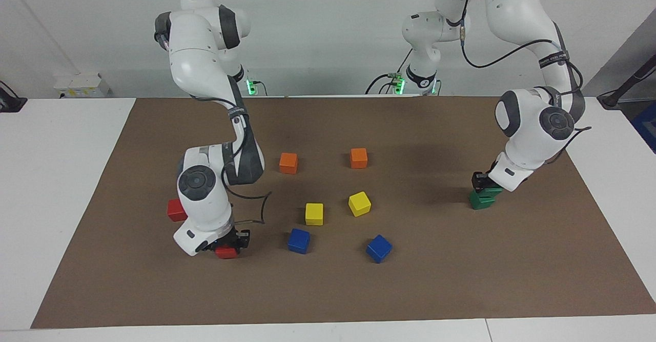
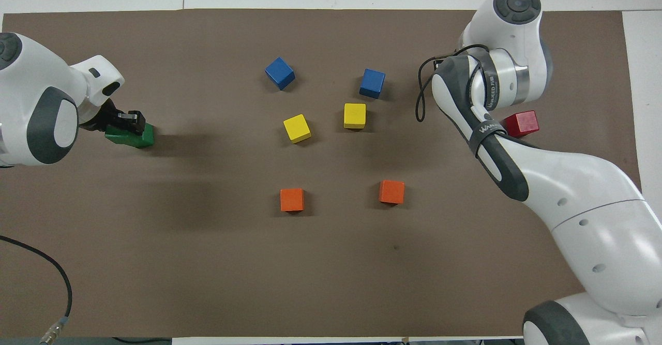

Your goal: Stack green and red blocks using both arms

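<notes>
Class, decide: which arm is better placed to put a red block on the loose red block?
Right. The right gripper is shut on a red block, and the loose red block sits close beside that arm. The left gripper holds a green block on another.

- Two green blocks: the upper green block (image 1: 487, 192) sits on the lower green block (image 1: 480, 202), a single stack at the left arm's end of the counter.
- Two red blocks: the red block in the claw (image 1: 226, 252) and the loose red block (image 1: 176, 210), both at the right arm's end.
- Two orange cubes: one orange cube (image 1: 288, 163) and a second orange cube (image 1: 359, 158).
- Two yellow cubes: one yellow cube (image 1: 314, 214) and a second yellow cube (image 1: 360, 203).
- Two blue cubes: one blue cube (image 1: 299, 241) and a second blue cube (image 1: 379, 248).
- Ten cubes altogether, five colours.
- One brown mat (image 1: 338, 290).
- Two white arms, each with one black claw: the left claw (image 1: 482, 184) and the right claw (image 1: 229, 243).
</notes>
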